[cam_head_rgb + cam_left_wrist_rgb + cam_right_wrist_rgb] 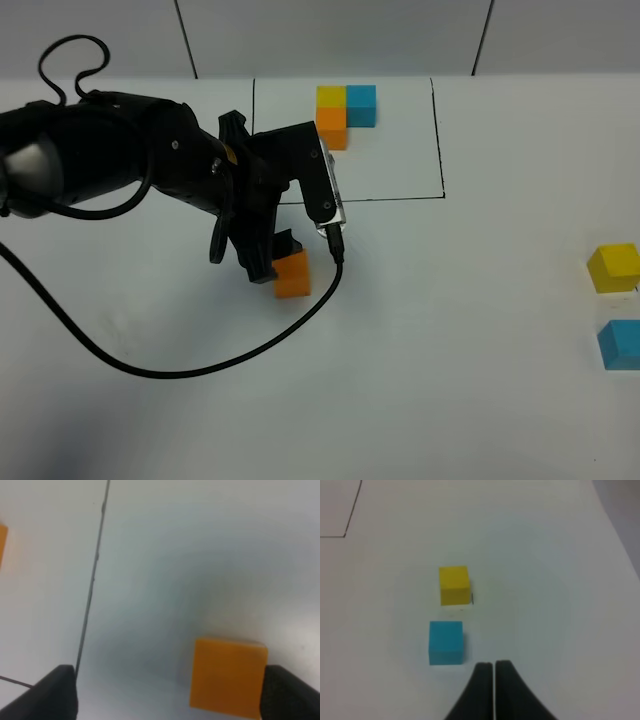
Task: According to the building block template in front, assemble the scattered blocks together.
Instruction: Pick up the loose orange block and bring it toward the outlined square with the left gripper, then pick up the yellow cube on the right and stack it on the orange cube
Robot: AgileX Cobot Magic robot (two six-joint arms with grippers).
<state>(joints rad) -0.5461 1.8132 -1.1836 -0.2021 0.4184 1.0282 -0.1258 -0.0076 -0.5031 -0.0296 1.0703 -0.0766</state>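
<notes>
The template stands at the back inside a drawn rectangle (440,150): a yellow block (331,97), a blue block (361,105) and an orange block (332,130) joined together. My left gripper (272,262) is low over a loose orange block (292,274). In the left wrist view it (172,695) is open, and the orange block (227,678) sits between the fingers, close against one fingertip (290,692). My right gripper (493,680) is shut and empty, just short of a loose blue block (445,641) and a yellow block (454,584).
The loose yellow block (613,267) and blue block (620,344) sit near the table's right edge. A black cable (200,365) from the left arm loops across the white table. The rectangle's line (92,580) runs past the left gripper.
</notes>
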